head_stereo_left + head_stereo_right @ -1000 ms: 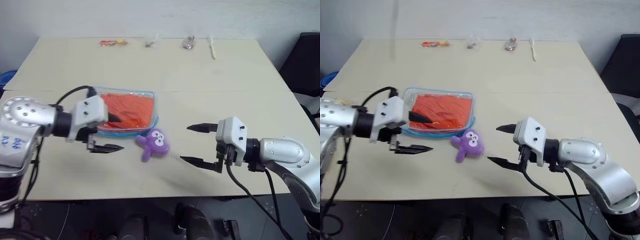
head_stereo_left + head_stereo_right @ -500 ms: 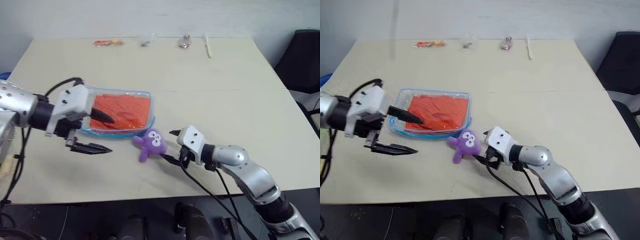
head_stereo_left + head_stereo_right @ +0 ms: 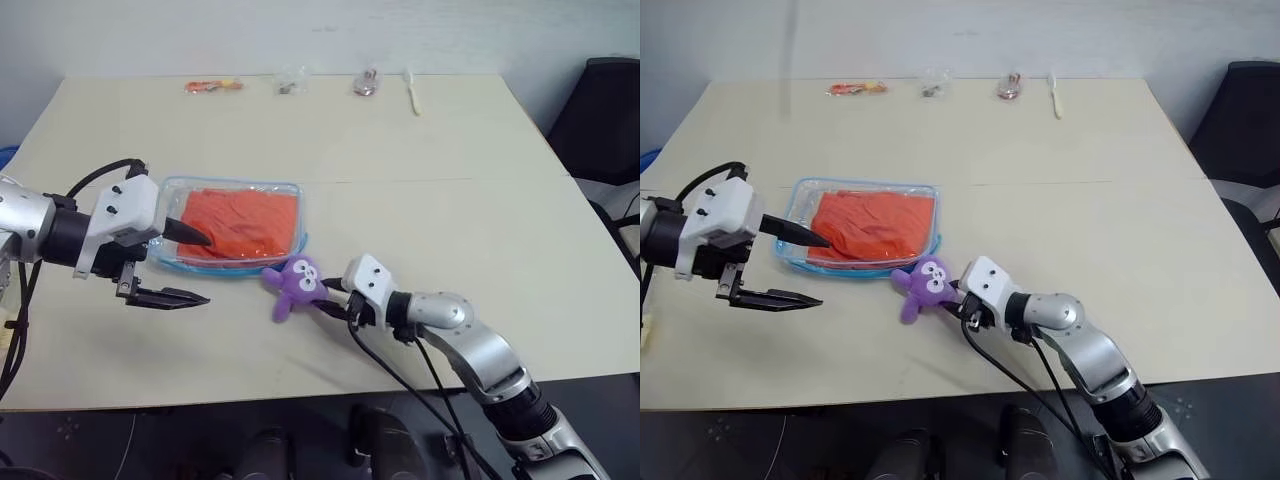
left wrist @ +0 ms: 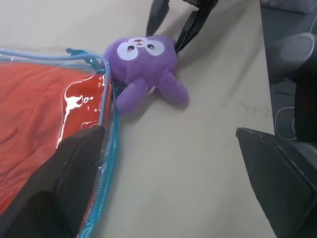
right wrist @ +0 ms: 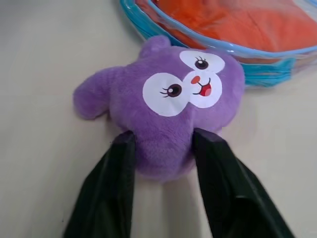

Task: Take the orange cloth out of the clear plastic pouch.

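Two hands flank our target; our left hand (image 3: pixel 178 262) hangs spread wide at the near-left corner of the clear plastic pouch (image 3: pixel 236 224), clearly the closer one; our right hand (image 5: pixel 161 158) pinches the purple plush toy (image 3: pixel 295 284) lying against the pouch's near-right corner; the orange cloth (image 3: pixel 240 220) remains inside, long axis left-right on the counter (image 3: pixel 400 150).

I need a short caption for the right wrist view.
Right gripper pinching the purple plush toy beside the clear pouch holding an orange cloth.

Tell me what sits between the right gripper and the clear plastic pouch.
The purple plush toy: the right gripper is pinching its lower end, and its head rests against the clear plastic pouch, as the right wrist view shows.
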Controlling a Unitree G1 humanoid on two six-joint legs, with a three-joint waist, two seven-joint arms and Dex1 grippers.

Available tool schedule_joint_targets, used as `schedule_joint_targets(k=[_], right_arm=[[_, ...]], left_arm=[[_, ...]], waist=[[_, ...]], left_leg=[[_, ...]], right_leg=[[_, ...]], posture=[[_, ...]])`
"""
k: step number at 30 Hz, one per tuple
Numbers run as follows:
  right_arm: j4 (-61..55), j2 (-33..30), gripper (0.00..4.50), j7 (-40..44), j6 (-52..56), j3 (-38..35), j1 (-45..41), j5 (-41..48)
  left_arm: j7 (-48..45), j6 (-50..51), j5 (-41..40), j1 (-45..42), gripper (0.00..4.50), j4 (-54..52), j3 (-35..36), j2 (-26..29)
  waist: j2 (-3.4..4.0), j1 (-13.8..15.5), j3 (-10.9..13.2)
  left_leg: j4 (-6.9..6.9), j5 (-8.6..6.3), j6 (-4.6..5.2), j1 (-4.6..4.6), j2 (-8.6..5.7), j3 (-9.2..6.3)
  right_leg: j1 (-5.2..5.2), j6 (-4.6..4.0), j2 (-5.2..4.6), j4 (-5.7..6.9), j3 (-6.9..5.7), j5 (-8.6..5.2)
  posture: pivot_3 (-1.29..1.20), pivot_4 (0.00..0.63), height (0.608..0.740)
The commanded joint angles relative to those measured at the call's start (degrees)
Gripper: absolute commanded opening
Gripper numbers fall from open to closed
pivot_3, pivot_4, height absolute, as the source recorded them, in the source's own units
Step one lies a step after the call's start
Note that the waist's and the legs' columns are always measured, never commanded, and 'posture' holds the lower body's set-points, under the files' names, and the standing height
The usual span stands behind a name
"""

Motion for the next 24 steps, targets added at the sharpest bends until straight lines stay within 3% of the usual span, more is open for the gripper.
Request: schedule_joint_targets(k=[1, 6, 11, 24], right_arm=[[-3.8, 0.5, 1.49, 1.2, 1.3, -1.6, 0.9, 3.0], [-5.8, 0.5, 0.05, 1.5, 4.9, -2.0, 1.8, 5.4], [-6.4, 1.8, 0.05, 1.1, 7.3, 1.6, 2.8, 5.7], [5.4, 15.0, 0.05, -4.5, 9.2, 8.2, -4.0, 1.1]], left_arm=[[0.5, -0.9, -0.2, 0.2, 4.50, -0.8, 2.2, 1.2], [0.8, -1.0, -0.4, 0.1, 4.50, -0.8, 1.8, 1.1], [-0.1, -1.3, -0.6, 0.0, 4.50, -0.6, 1.3, 1.4], [-0.5, -3.5, 0.2, 0.9, 4.50, 0.2, 1.4, 1.6]], waist=[[0.00, 0.0, 0.0], [0.00, 0.1, 0.0], [0.00, 0.0, 0.0], [0.01, -1.4, 0.0]], left_leg=[[0.00, 0.00, 0.00, 0.00, 0.00, 0.00], [0.00, 0.00, 0.00, 0.00, 0.00, 0.00], [0.00, 0.00, -0.01, 0.01, 0.00, 0.01], [-0.17, 0.06, -0.17, 0.12, 0.03, -0.02]], right_leg=[[0.00, 0.00, 0.00, 0.00, 0.00, 0.00], [0.00, 0.00, 0.00, 0.01, 0.00, 0.00], [0.00, 0.00, 0.01, 0.01, 0.00, 0.00], [-0.01, -0.12, 0.08, 0.06, -0.02, -0.07]], posture=[[0.00, 0.150, 0.740], [0.00, 0.150, 0.740], [0.00, 0.150, 0.740], [0.00, 0.150, 0.740]])
